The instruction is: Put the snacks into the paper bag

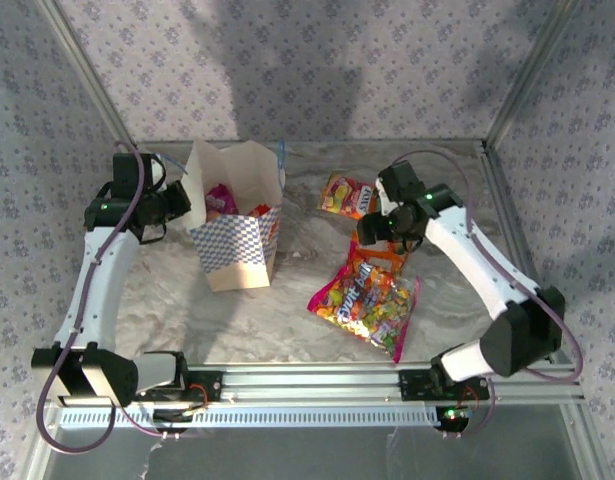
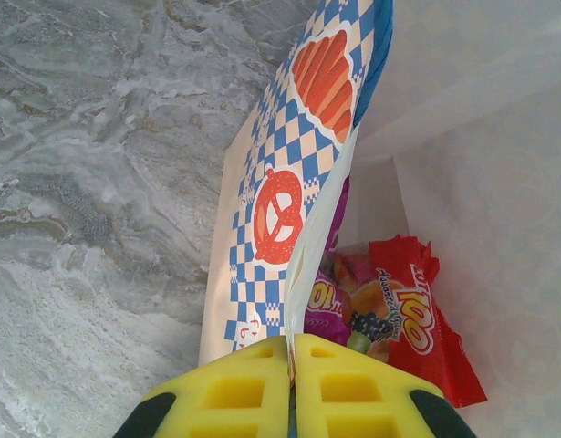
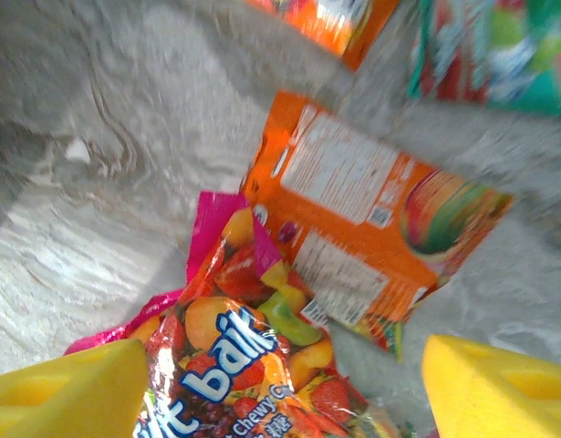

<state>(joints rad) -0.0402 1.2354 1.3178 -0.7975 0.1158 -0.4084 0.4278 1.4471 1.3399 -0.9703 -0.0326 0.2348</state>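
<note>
The cream paper bag (image 1: 237, 235) with its blue checkered band stands upright and open at the left of the table. My left gripper (image 1: 179, 205) is shut on the bag's rim (image 2: 309, 265). A purple packet (image 2: 328, 308) and a red packet (image 2: 428, 319) lie inside. My right gripper (image 1: 382, 232) hangs open (image 3: 285, 401) just above the large multicoloured packet (image 3: 230, 360), close to the orange packet (image 3: 362, 205), with nothing gripped. On the table that large packet (image 1: 367, 298) lies in front. The small orange packet (image 1: 347, 195) lies behind, and a teal-white packet (image 3: 499, 50) beside it.
The grey marbled tabletop (image 1: 287, 310) has free room between the bag and the loose packets. Metal frame posts and patterned walls (image 1: 317, 70) close in the back and sides. An aluminium rail (image 1: 307, 385) with both arm bases runs along the near edge.
</note>
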